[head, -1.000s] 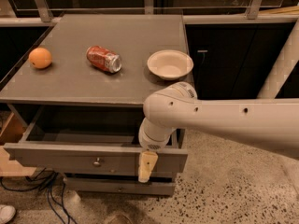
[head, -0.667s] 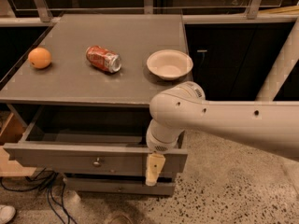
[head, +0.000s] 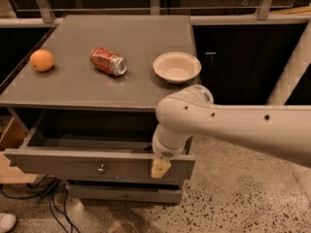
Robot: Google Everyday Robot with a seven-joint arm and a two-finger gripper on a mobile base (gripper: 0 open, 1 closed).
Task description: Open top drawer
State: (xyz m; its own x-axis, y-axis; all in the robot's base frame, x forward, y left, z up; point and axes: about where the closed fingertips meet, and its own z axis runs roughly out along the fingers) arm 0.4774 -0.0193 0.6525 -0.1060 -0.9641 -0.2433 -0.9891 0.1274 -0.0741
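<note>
The top drawer (head: 73,165) stands pulled out from the grey cabinet, and its dark inside shows behind the flat grey front. Its small round metal knob (head: 101,168) sits at the centre of the front. My gripper (head: 160,168) hangs down from the white arm (head: 233,127) at the right part of the drawer front, right of the knob and apart from it. Its tan tip lies against or just in front of the top edge of the front. Whether it touches I cannot tell.
On the cabinet top (head: 126,38) lie an orange (head: 42,60) at the left, a tipped red can (head: 108,61) in the middle and a white bowl (head: 177,67) at the right. A lower drawer (head: 124,194) is slightly out. Cables (head: 53,205) lie on the floor at the left.
My gripper has shifted a little to the right along the drawer front. The drawer stays pulled out as before.
</note>
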